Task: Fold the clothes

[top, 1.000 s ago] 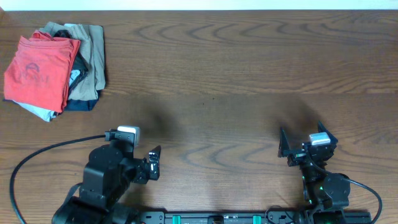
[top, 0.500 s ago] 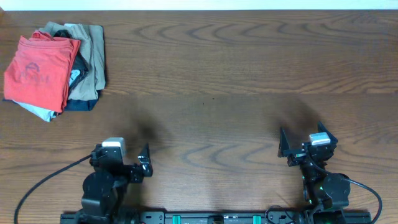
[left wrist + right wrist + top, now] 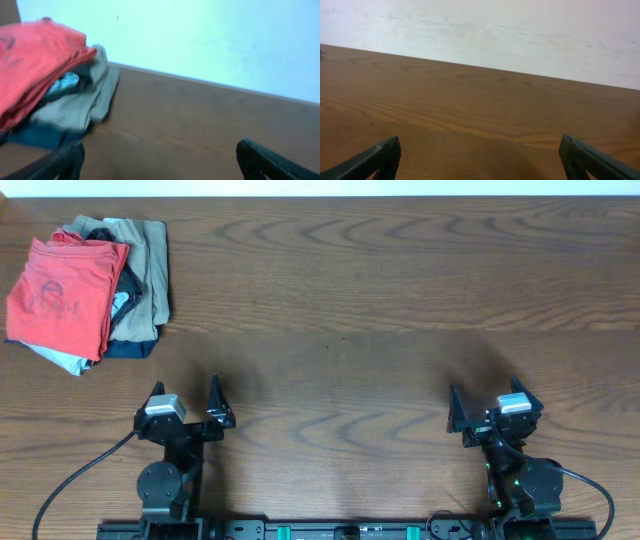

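The clothes, a coral-red T-shirt (image 3: 62,295), lie folded on top of a small pile at the table's far left. The left wrist view also catches the red shirt (image 3: 35,60), at its upper left. My left gripper (image 3: 186,386) stands near the front edge, well short of the pile and to its right. It is open, with only bare wood between its fingers (image 3: 62,162). My right gripper (image 3: 483,387) sits near the front right, also open and empty, and its fingertips (image 3: 380,157) frame bare table.
Under and beside the red shirt lie a tan garment (image 3: 150,265), a light blue piece (image 3: 121,302) and a dark navy one (image 3: 132,346). The wooden table (image 3: 360,300) stretches from the pile to the right edge. A pale wall (image 3: 485,30) lies beyond the far edge.
My left arm has shifted a little to the left and turned its gripper to face the far edge. The right arm and the pile have not moved.
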Robot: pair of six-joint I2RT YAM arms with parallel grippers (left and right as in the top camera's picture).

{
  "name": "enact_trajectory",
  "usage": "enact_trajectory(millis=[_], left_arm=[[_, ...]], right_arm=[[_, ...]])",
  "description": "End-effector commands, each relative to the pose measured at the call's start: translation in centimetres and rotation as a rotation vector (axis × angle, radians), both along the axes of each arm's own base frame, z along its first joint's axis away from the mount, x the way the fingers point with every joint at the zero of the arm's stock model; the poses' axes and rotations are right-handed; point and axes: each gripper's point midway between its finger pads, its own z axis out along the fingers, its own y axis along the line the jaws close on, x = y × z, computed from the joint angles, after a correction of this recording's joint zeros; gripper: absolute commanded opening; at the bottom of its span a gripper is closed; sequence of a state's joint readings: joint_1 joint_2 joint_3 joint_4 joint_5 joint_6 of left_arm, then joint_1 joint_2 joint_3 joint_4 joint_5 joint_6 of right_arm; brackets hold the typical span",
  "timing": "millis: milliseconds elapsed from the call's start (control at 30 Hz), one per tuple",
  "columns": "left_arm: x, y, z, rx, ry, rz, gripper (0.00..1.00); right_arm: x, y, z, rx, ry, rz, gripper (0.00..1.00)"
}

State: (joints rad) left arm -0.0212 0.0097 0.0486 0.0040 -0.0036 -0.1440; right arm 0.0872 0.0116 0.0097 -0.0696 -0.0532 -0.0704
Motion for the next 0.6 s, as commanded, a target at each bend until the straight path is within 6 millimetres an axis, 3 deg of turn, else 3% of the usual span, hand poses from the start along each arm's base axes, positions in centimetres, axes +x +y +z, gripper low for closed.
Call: enact_trajectory(millis=[0, 133, 333, 567], left_arm=[[0.3, -0.1, -0.5, 0.013, -0.022, -0.005, 0.98], [0.2, -0.1, -0.9, 0.012, -0.007, -0.007, 0.98], [0.0, -0.1, -3.9, 0.014, 0.114, -0.007, 0.98], [0.0, -0.1, -3.8, 0.014, 0.111, -0.007, 0.98]], right_arm=[[0.0, 0.2, -0.1, -0.013, -0.003, 0.009, 0.99], [0.0, 0.2, -0.1, -0.013, -0.003, 0.009, 0.99], [0.0, 0.2, -0.1, -0.013, -0.003, 0.009, 0.99], [0.0, 0.2, -0.1, -0.013, -0.003, 0.009, 0.99]])
